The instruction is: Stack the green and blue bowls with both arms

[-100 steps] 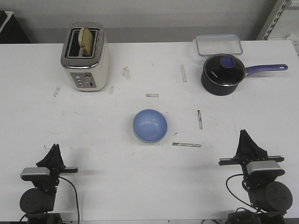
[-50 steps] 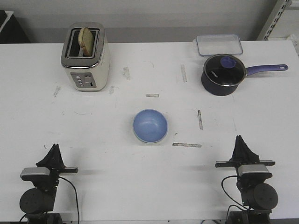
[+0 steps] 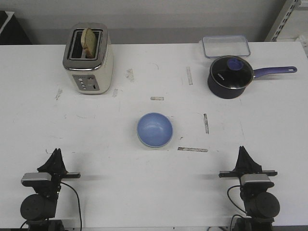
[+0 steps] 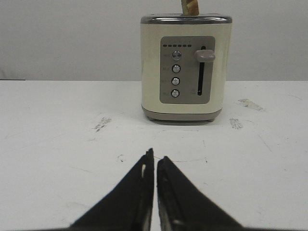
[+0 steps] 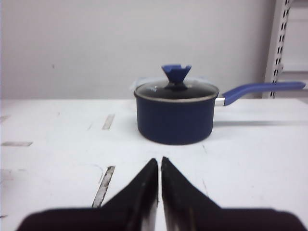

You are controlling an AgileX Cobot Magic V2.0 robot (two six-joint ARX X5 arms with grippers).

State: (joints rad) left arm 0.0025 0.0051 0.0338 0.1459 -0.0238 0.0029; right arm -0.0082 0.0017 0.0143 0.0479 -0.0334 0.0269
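The blue bowl (image 3: 154, 129) sits mid-table in the front view, nested in the green bowl, of which only a thin pale rim (image 3: 144, 144) shows at its near edge. My left gripper (image 3: 57, 152) is at the near left, shut and empty, well apart from the bowls. My right gripper (image 3: 242, 150) is at the near right, shut and empty. In the left wrist view the shut gripper (image 4: 155, 155) points at the toaster. In the right wrist view the shut gripper (image 5: 159, 161) points at the saucepan. Neither wrist view shows the bowls.
A cream toaster (image 3: 88, 58) with a bread slice stands at the back left, also in the left wrist view (image 4: 185, 67). A dark saucepan (image 3: 230, 76) with a purple handle is at the back right, also in the right wrist view (image 5: 174, 115). A clear lidded box (image 3: 225, 46) lies behind it.
My right arm has come down and a little left. The left arm and the bowls have not moved.
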